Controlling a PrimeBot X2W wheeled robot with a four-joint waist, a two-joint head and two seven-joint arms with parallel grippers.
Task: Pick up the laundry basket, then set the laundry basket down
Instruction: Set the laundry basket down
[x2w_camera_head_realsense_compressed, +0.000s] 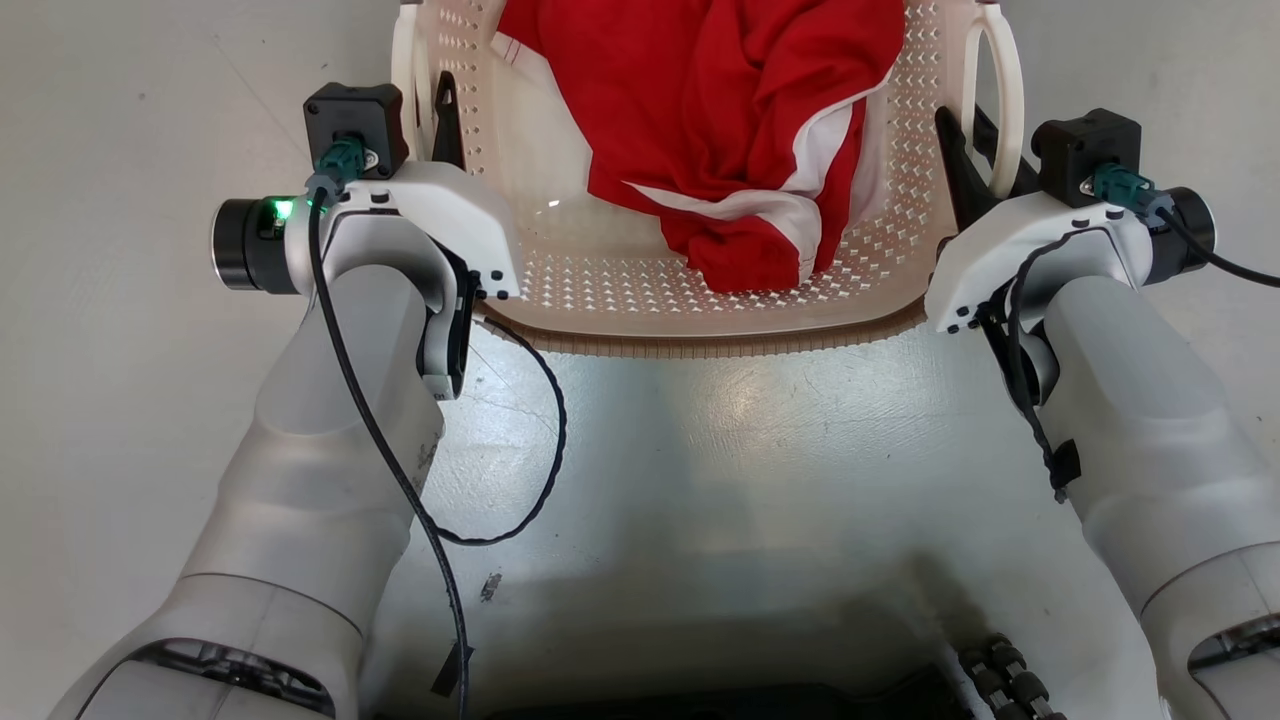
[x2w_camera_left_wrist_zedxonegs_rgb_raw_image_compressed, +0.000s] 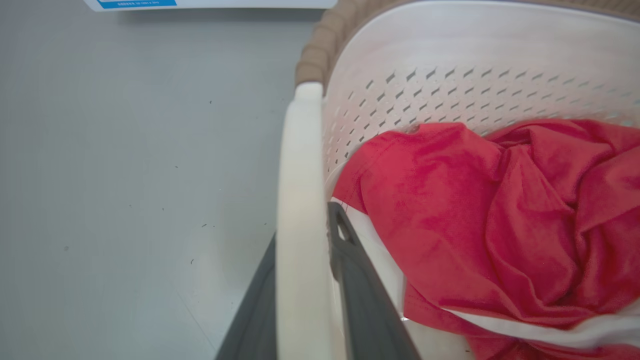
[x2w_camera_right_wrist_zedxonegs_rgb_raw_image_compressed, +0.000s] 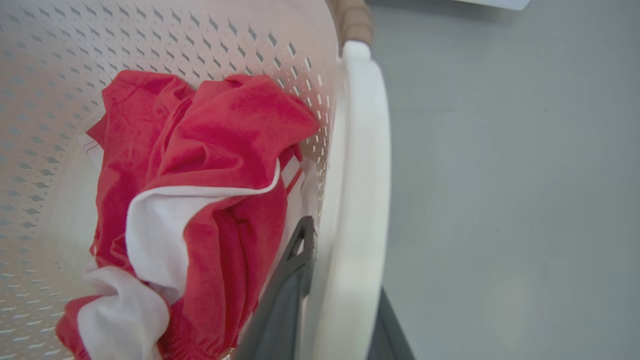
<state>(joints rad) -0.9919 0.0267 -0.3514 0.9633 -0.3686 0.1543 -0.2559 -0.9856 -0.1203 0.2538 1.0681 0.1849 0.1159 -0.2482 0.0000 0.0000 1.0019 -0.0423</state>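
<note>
Left claw (x2w_camera_left_wrist_zedxonegs_rgb_raw_image_compressed: 306, 235) and right claw (x2w_camera_right_wrist_zedxonegs_rgb_raw_image_compressed: 345, 260) each pinch a handle (x2w_camera_left_wrist_zedxonegs_rgb_raw_image_compressed: 297, 165) of the basket (x2w_camera_head_realsense_compressed: 700, 335), finger either side. Basket between them; floor (x2w_camera_head_realsense_compressed: 120, 450) contact unclear. Set-down step; next needs both claws to let go.

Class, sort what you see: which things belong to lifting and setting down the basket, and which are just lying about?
Belongs to the job: laundry basket; left gripper on one handle; right gripper on the other.
Just there: red and white garment in the basket; floor; black cable; white panel with blue label.
</note>
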